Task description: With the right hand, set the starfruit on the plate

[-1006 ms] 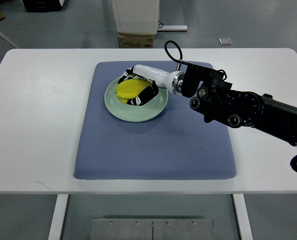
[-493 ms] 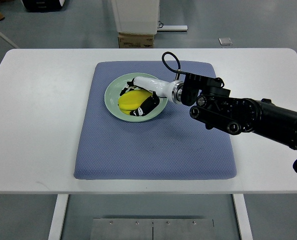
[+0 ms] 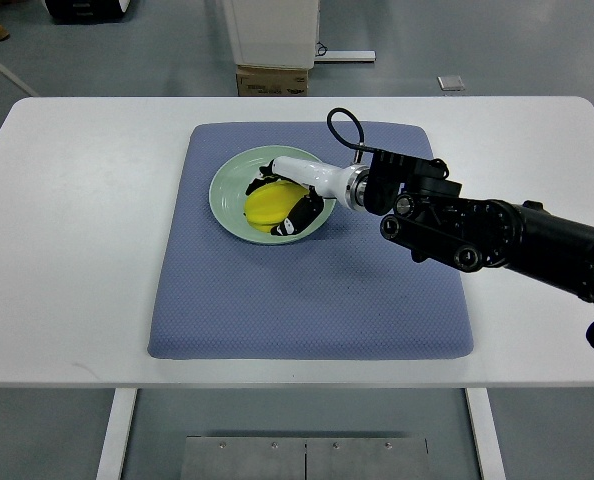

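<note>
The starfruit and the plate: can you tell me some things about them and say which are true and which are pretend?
1. The starfruit is over the green plate. True.
2. The right robot hand is wrapped around the starfruit. True.
3. The plate sits on the bare white table. False: it sits on the blue mat.
4. The starfruit is red. False: it is yellow.
5. Two robot hands hold the fruit. False: only the right one shows.

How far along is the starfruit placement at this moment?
Done: the starfruit has been carried over the green plate on the blue mat. In hand: the right hand is curled around it, fingers closed on the fruit. Left: let go and withdraw; whether the fruit already rests on the plate cannot be told.
</note>
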{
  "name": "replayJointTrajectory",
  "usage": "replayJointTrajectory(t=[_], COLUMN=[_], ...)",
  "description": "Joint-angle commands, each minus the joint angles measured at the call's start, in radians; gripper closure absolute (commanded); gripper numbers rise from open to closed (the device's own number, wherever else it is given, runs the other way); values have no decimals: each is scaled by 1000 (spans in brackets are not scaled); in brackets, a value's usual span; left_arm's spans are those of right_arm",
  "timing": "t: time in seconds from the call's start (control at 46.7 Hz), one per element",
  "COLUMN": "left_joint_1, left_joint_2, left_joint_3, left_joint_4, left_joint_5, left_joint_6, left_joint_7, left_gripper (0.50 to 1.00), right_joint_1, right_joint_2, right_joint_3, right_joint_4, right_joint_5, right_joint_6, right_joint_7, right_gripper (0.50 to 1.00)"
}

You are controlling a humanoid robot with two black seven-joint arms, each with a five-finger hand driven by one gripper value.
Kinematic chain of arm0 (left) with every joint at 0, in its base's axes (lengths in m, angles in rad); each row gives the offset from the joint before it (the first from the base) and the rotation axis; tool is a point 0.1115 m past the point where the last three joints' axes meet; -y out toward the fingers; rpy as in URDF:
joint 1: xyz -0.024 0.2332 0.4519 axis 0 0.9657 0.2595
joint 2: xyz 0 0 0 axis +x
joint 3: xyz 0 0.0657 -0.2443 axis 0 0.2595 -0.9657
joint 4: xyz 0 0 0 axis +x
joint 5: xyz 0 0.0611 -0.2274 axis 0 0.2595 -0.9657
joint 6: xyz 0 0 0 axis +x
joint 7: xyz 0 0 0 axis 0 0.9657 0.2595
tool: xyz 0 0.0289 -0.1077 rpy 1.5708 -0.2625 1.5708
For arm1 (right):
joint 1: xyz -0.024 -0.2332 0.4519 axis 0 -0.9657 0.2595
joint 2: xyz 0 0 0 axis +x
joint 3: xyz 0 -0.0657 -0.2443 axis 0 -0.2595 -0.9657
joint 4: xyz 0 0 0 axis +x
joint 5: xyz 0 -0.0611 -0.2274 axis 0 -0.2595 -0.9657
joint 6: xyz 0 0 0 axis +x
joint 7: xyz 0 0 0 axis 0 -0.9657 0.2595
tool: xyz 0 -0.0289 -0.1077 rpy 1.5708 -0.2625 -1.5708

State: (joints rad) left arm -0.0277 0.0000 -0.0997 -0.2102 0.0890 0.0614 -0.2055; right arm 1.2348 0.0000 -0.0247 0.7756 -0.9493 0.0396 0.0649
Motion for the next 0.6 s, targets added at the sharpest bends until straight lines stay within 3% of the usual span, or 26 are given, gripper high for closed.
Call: replayJointTrajectory(t=[0.0,0.321,0.578], left_joint_1=[0,0,0], left_joint_2=[0,0,0], left_joint_3=[0,0,0], left_joint_4=[0,0,0], left_joint_5=[0,0,0], left_joint_6=[0,0,0], left_joint_7=[0,0,0], left_gripper=[500,500,500], right_joint_1=[2,9,9], right_joint_2=[0,0,0], right_joint_3=[0,15,150], right_joint_4=[1,-10,-12], right_joint_5=[15,18,61], right_joint_6=[0,0,-3], right_joint_7=[-2,-5,-7], right_gripper=[500,500,502])
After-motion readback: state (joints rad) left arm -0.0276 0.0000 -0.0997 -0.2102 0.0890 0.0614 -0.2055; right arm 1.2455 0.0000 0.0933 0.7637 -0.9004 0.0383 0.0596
